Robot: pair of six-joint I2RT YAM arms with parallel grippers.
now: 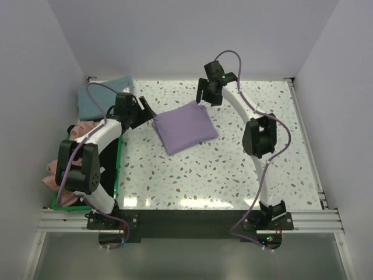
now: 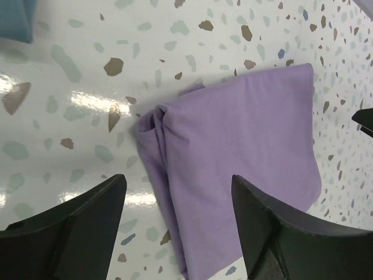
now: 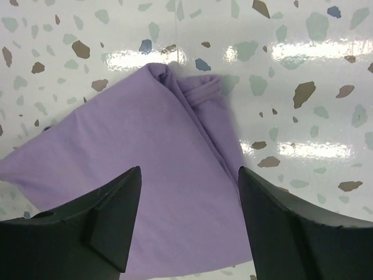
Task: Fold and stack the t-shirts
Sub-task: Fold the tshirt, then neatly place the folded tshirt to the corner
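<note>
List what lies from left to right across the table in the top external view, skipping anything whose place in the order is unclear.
Folded teal blue cloth t-shirt → left gripper → folded lavender purple cloth t-shirt → black elbow joint of the right arm.

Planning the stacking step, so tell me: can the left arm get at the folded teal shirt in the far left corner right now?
Probably yes. The left tool hangs open over the lavender shirt, and the teal shirt lies close beside it, only the arm's own cable crossing above.
</note>
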